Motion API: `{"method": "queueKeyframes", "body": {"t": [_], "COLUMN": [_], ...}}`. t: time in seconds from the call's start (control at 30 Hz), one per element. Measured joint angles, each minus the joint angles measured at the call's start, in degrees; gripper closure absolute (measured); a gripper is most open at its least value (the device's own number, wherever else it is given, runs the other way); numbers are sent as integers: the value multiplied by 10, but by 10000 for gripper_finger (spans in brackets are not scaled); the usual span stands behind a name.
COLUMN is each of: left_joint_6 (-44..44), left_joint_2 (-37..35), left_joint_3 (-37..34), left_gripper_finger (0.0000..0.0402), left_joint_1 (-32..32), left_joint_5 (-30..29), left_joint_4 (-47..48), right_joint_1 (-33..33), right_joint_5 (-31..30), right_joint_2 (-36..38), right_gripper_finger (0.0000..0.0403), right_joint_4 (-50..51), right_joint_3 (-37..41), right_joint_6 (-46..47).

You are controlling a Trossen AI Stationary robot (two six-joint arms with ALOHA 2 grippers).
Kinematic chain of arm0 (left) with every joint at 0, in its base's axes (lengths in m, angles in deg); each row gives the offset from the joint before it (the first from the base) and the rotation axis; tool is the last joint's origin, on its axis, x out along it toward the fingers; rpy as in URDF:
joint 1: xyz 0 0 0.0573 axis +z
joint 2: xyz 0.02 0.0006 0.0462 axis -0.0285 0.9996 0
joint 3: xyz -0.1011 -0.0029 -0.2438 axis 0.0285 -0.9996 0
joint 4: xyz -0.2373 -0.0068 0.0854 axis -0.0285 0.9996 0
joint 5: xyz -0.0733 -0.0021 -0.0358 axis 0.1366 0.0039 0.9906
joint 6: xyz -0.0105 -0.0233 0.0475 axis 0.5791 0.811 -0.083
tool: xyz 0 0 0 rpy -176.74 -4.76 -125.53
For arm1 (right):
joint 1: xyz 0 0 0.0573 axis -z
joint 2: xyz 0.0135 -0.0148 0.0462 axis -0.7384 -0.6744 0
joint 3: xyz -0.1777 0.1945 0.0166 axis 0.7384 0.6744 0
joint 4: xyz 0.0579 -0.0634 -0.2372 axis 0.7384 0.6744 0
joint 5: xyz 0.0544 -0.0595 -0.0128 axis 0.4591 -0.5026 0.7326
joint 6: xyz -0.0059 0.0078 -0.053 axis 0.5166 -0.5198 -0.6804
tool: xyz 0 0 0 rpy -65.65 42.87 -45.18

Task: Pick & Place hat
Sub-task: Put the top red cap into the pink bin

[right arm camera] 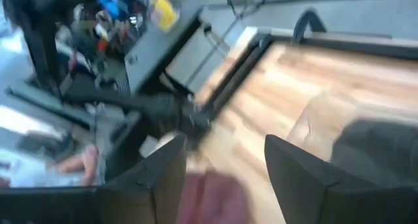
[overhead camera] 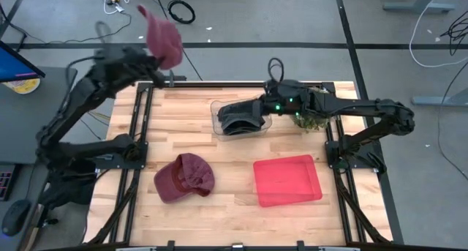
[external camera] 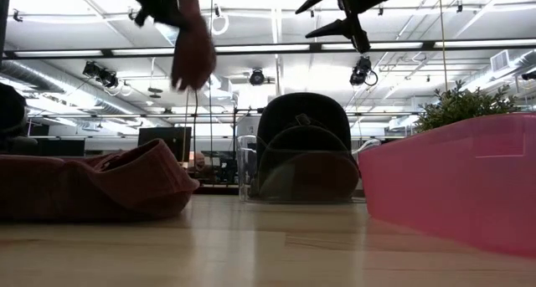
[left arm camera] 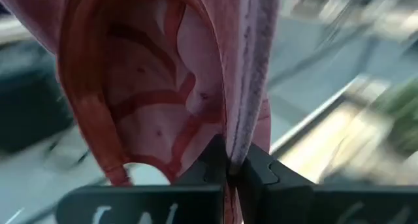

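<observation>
Nearest the front edge of the table (overhead camera: pixel 219 214), a maroon hat (overhead camera: pixel 184 178) lies flat on the wood left of centre, and a pink tray (overhead camera: pixel 287 180) sits just right of centre, its corners slightly turned against the table's edges; a bare strip of wood separates the two, and more bare wood runs along the front edge. In the low view the hat (external camera: pixel 92 185) slumps at the left and the tray wall (external camera: pixel 452 182) rises at the right, with open tabletop between them. Farther back, a clear bin (overhead camera: pixel 241 116) holds a dark hat (overhead camera: pixel 238 118), seen upright in the low view (external camera: pixel 301 149). The right gripper (overhead camera: pixel 257 113) reaches in from the right side high above the bin, its fingers (right arm camera: pixel 297 178) spread apart and holding nothing. A small green plant (overhead camera: pixel 311 121) sits beside that arm near the right rail. Beyond the back left corner, off the table and high above it, the left gripper (overhead camera: pixel 157 66) is clamped on a second red hat (overhead camera: pixel 162 37), which hangs in the air over the floor; the left wrist view shows the fingertips (left arm camera: pixel 258 172) pinched tight on the fabric (left arm camera: pixel 163 87).
</observation>
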Motion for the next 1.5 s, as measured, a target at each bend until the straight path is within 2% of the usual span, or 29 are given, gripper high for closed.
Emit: {"method": "queueKeyframes", "body": {"t": [0.1, 0.23, 0.3, 0.43, 0.5, 0.6, 0.73, 1.33, 1.5], "left_joint_6": [22, 52, 61, 61, 61, 59, 58, 51, 28], "left_joint_2": [-27, -45, -46, -41, -37, -25, -6, 114, 126], "left_joint_3": [4, 2, 2, 1, 1, 1, 1, 1, 1], "left_gripper_finger": [389, 389, 389, 389, 389, 389, 389, 389, 389], "left_joint_1": [0, 0, -5, -27, -45, -73, -111, -220, -229], "left_joint_5": [66, 138, 175, 238, 257, 258, 253, 248, 219], "left_joint_4": [-65, -116, -136, -171, -182, -191, -213, -252, -251], "right_joint_1": [25, 58, 72, 92, 102, 109, 107, 109, 95], "right_joint_5": [18, 91, 117, 126, 157, 211, 226, 205, 219], "right_joint_2": [0, -3, -9, -31, -49, -83, -120, -140, -140], "right_gripper_finger": [192, 175, 154, 98, 71, 40, 13, 8, 26], "right_joint_4": [-49, -157, -191, -212, -255, -385, -503, -613, -712], "right_joint_3": [0, 0, 0, 0, 0, 0, 0, 0, 0], "right_joint_6": [4, 16, 30, 59, 82, 118, 148, 148, 132]}}
